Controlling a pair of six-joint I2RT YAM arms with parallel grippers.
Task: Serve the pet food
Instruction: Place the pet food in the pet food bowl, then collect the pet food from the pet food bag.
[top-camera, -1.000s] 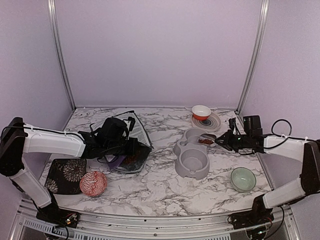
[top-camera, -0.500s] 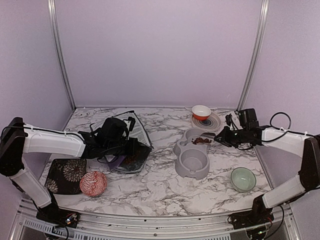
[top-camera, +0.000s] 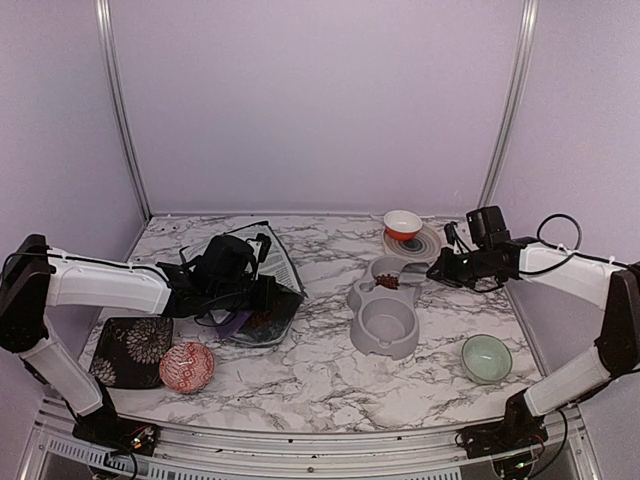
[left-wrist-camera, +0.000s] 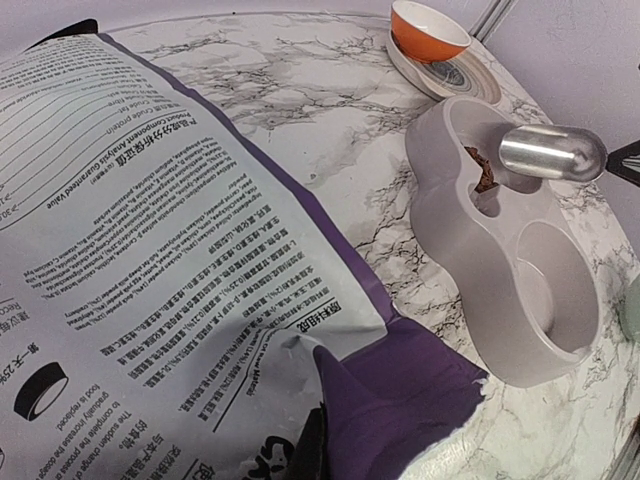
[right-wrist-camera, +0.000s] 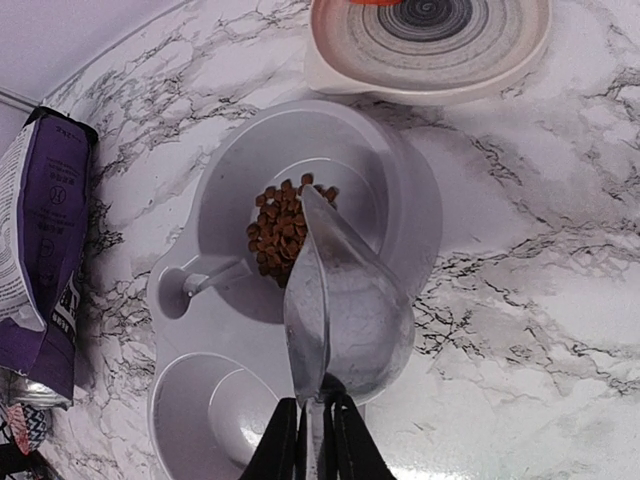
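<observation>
1 kibble heap (right-wrist-camera: 278, 232) in feeder (right-wrist-camera: 175, 330); R gripper (right-wrist-camera: 317, 440) clamps 1 scoop (right-wrist-camera: 345, 300); L gripper (top-camera: 266, 293) pinches 1 bag (left-wrist-camera: 150, 250)

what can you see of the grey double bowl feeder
The grey feeder looks like matte plastic, one moulded piece with two round bowls, flat on the marble table. Its far bowl holds a small heap of brown kibble; the near bowl is empty. A metal scoop, in the right gripper, tilts over the far bowl.

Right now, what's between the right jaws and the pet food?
Only the metal scoop, held by its handle, bowl tipped over the pet food in the far compartment of the feeder. Right wrist view shows it.
</observation>
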